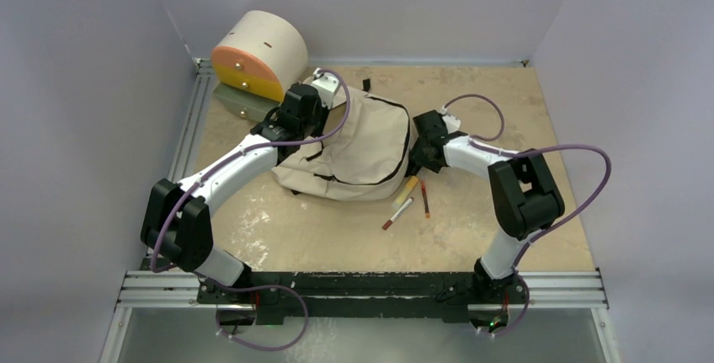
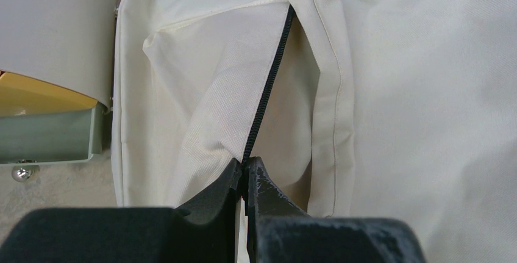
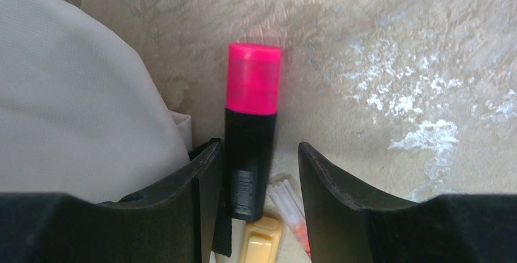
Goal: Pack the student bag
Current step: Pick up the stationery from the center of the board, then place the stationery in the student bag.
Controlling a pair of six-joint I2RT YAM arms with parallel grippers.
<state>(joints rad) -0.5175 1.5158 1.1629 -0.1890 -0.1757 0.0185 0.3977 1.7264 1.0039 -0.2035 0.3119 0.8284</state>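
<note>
The student bag (image 1: 362, 148) is a beige fabric backpack lying flat mid-table. In the left wrist view its cream fabric (image 2: 396, 92) fills the frame, with a black zipper (image 2: 268, 86) running up from my fingertips. My left gripper (image 1: 313, 119) (image 2: 246, 164) is shut on the zipper's lower end at the bag's left part. My right gripper (image 1: 414, 165) (image 3: 257, 147) is open at the bag's right edge. A black highlighter with a pink cap (image 3: 251, 129) lies on the table between its jaws, close to the left one. The bag's fabric (image 3: 73, 104) sits just left of it.
A cream-and-orange cylindrical drawer unit (image 1: 257, 56) (image 2: 55, 31) stands at the back left, close to the bag. Loose pens (image 1: 404, 203) lie on the table right of the bag. A yellow item (image 3: 262, 238) and a clear pen (image 3: 292, 211) lie under the right gripper.
</note>
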